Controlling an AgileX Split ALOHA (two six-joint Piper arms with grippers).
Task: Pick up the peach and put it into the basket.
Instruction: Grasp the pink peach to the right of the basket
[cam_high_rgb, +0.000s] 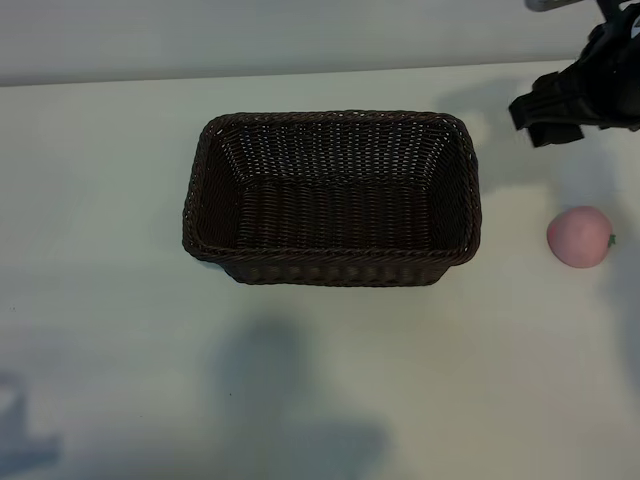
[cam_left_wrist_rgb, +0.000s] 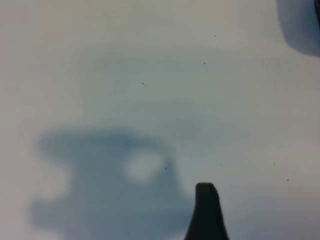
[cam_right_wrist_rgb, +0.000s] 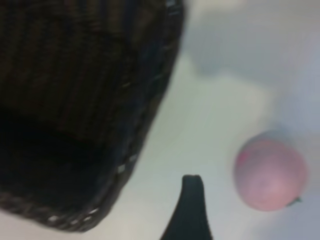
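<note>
The peach (cam_high_rgb: 579, 237), a small pale-pink ball, lies on the white table to the right of the basket (cam_high_rgb: 330, 268), apart from it. The basket is dark-brown wicker, rectangular, and nothing shows inside it. My right gripper (cam_high_rgb: 545, 118) hangs at the back right, beyond the peach and off the basket's far right corner. It is closed and holds nothing. The right wrist view shows one dark fingertip (cam_right_wrist_rgb: 192, 205) between the basket's corner (cam_right_wrist_rgb: 125, 150) and the peach (cam_right_wrist_rgb: 270, 174), touching neither. Of my left gripper only one dark fingertip (cam_left_wrist_rgb: 206, 210) shows, over bare table, closed.
The white table (cam_high_rgb: 110, 330) runs back to a pale wall edge. A soft shadow (cam_high_rgb: 290, 400) lies in front of the basket. A faint grey shape (cam_high_rgb: 15, 430) sits at the front left corner.
</note>
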